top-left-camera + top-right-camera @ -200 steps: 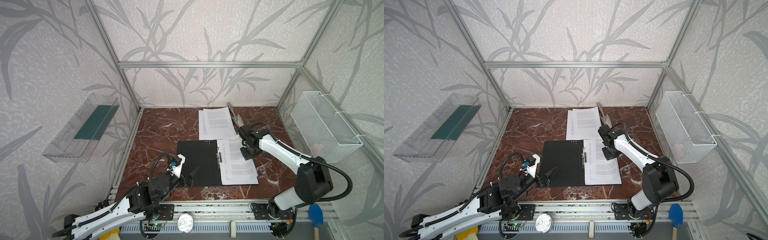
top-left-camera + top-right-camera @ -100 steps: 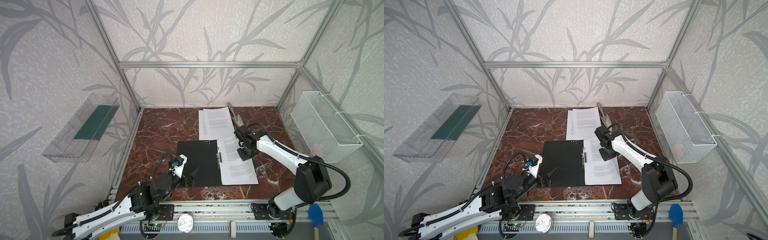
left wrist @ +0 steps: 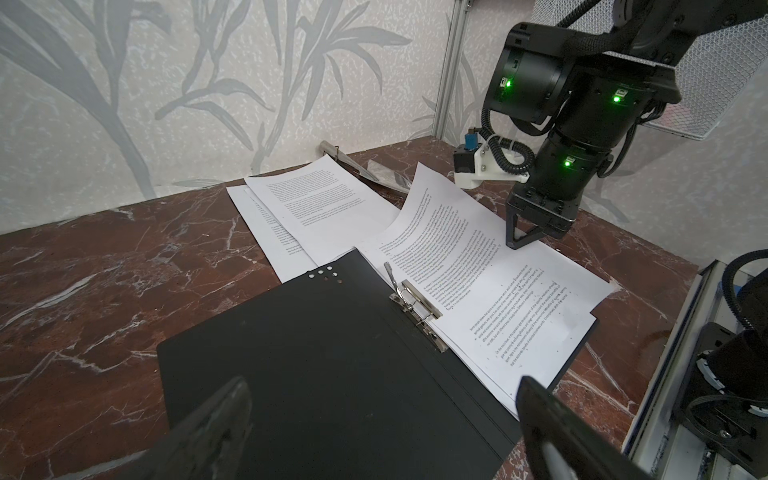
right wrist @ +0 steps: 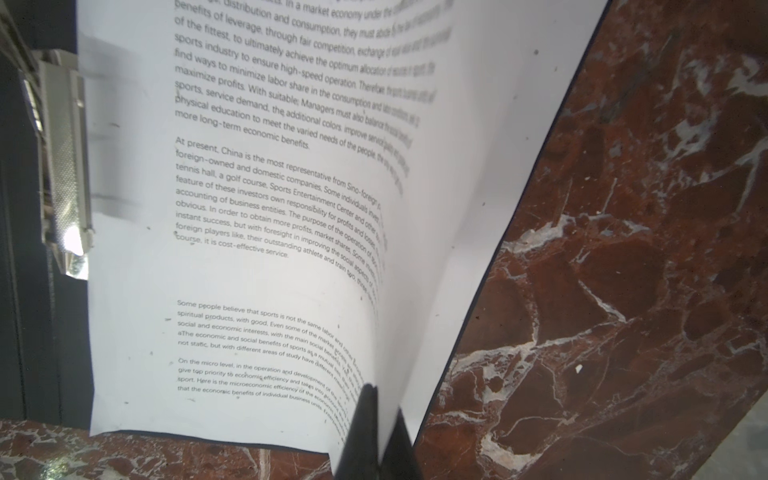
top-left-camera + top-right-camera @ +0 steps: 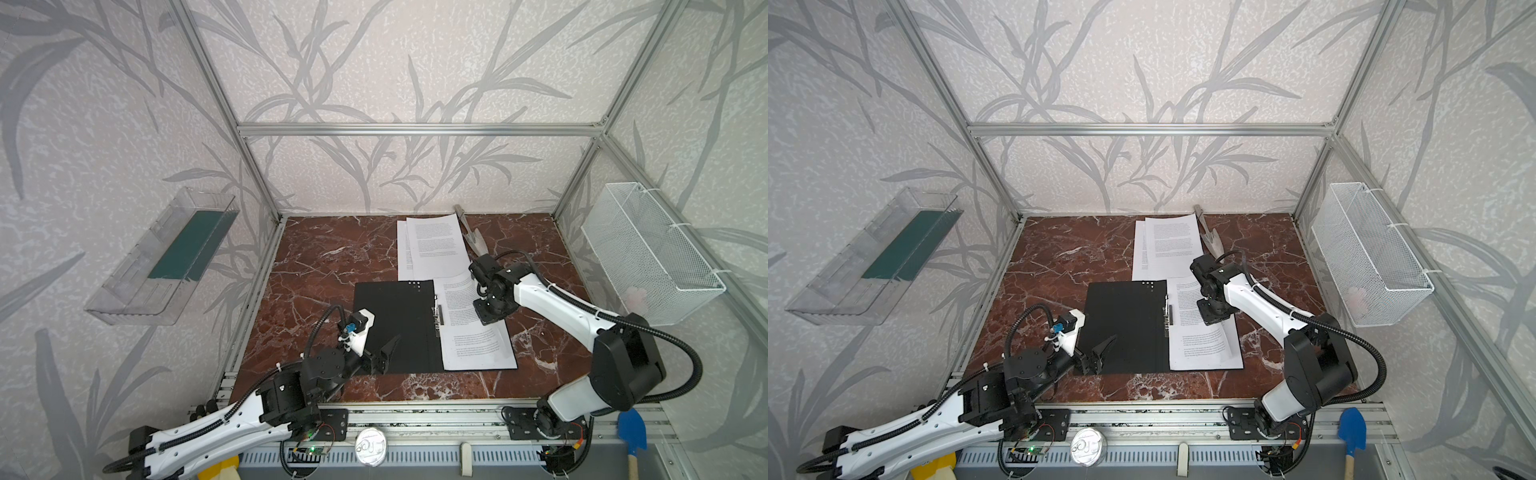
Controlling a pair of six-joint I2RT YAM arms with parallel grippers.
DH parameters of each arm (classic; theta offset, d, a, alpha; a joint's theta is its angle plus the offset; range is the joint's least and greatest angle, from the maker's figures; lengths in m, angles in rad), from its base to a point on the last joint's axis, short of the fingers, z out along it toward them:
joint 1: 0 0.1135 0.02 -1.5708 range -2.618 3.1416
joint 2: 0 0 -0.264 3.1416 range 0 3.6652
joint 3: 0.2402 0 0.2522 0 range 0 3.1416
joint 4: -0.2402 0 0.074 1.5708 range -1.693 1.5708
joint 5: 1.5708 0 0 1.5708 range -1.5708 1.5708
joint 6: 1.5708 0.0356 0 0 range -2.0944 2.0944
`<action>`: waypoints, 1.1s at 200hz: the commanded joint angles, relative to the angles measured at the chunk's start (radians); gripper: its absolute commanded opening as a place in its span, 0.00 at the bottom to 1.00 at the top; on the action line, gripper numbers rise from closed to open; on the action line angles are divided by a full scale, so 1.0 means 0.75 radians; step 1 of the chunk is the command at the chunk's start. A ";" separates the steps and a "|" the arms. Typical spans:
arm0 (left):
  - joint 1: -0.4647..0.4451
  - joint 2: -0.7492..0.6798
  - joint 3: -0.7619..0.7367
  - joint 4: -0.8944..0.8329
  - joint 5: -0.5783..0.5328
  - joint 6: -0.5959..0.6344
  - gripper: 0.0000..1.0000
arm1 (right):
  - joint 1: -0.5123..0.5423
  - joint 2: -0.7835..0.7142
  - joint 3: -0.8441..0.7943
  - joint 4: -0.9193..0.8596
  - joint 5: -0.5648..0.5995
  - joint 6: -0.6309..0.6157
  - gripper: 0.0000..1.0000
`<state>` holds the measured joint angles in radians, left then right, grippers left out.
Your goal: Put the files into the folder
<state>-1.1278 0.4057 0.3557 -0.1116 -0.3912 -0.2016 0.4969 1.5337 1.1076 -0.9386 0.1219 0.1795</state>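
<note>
Right wrist view: right gripper (image 4: 376, 419) clamped shut on the curled outer edge of the top sheet (image 4: 249, 208), fingertips half cut off by the frame. Underneath, open black folder (image 5: 395, 324) mid marble table (image 5: 324, 266), right half hidden beneath paper. Left gripper (image 5: 388, 353) spread wide at the folder's 7 o'clock corner. Remaining files (image 5: 432, 245) stacked at the folder's 12 o'clock, print too small to read.

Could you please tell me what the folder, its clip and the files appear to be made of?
By its look, the folder is thin card or plastic, matte black: it lies flat with no glare. Its clip is metal, polished silver: it shows bright highlights. The files are thin white paper, matte: the top sheet curls up.
</note>
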 commanded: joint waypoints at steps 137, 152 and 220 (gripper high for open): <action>0.003 0.007 -0.008 0.034 0.001 0.012 0.99 | 0.008 -0.079 -0.048 0.006 -0.076 0.064 0.00; 0.003 0.006 -0.008 0.034 0.003 0.012 0.99 | 0.012 -0.079 -0.051 0.008 -0.079 0.063 0.00; 0.003 0.004 -0.007 0.030 0.000 0.012 0.99 | 0.025 -0.063 -0.053 0.015 -0.074 0.067 0.00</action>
<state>-1.1278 0.4088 0.3557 -0.1112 -0.3908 -0.2016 0.5098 1.5028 1.0756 -0.9207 0.0692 0.2176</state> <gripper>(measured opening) 0.991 0.049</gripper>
